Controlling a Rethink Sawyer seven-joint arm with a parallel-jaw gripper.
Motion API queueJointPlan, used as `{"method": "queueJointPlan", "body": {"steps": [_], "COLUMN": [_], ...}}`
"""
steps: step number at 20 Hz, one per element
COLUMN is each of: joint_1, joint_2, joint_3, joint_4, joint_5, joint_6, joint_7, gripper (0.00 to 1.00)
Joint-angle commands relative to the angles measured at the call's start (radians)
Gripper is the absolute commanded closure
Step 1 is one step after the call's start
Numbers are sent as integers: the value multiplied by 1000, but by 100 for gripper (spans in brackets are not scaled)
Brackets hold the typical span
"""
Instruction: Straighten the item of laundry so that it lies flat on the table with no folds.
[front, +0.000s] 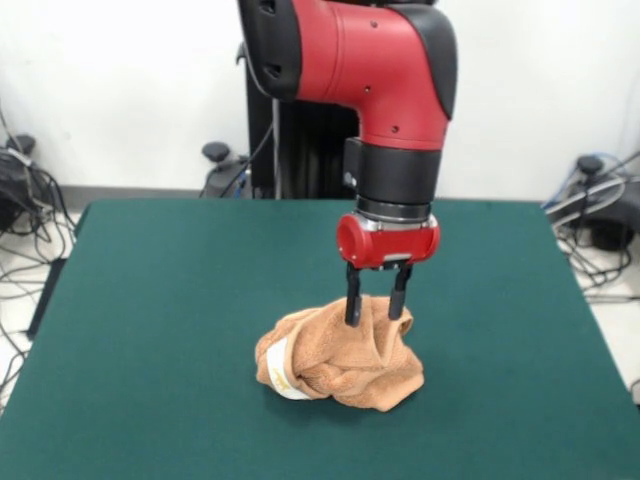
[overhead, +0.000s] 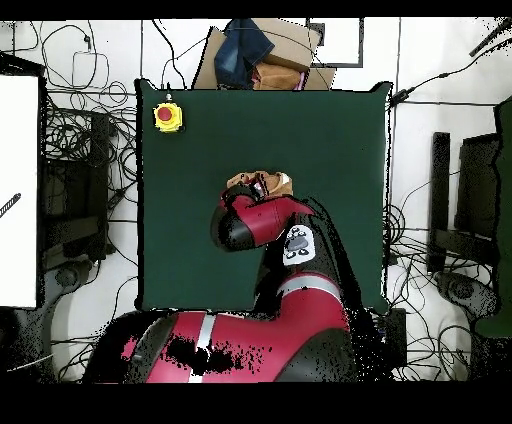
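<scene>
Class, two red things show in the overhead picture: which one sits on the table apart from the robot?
The small red button on its yellow box, near a table corner. The other red thing is the robot arm above the towel.

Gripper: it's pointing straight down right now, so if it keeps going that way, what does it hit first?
The towel. The gripper points down with its open fingers already at the top of the crumpled heap, apparently touching the cloth. Under the heap is the table.
</scene>
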Motion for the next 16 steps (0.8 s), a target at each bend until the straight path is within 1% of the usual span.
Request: {"method": "queueJointPlan", "body": {"steps": [1, 4, 7, 10, 13, 16], "joint_1": [27, 72, 78, 129, 171, 192], "joint_2": [30, 41, 54, 94, 114, 123], "joint_3": [20, -30, -46, -119, -179, -214], "joint_4": [2, -9, -1, -27, -46, -43], "joint_5": [24, 28, 33, 52, 72, 86], "joint_6": [47, 23, 39, 5, -7, -4], "joint_7": [136, 150, 155, 178, 185, 188], "gripper": [0, 0, 0, 0, 0, 0]}}
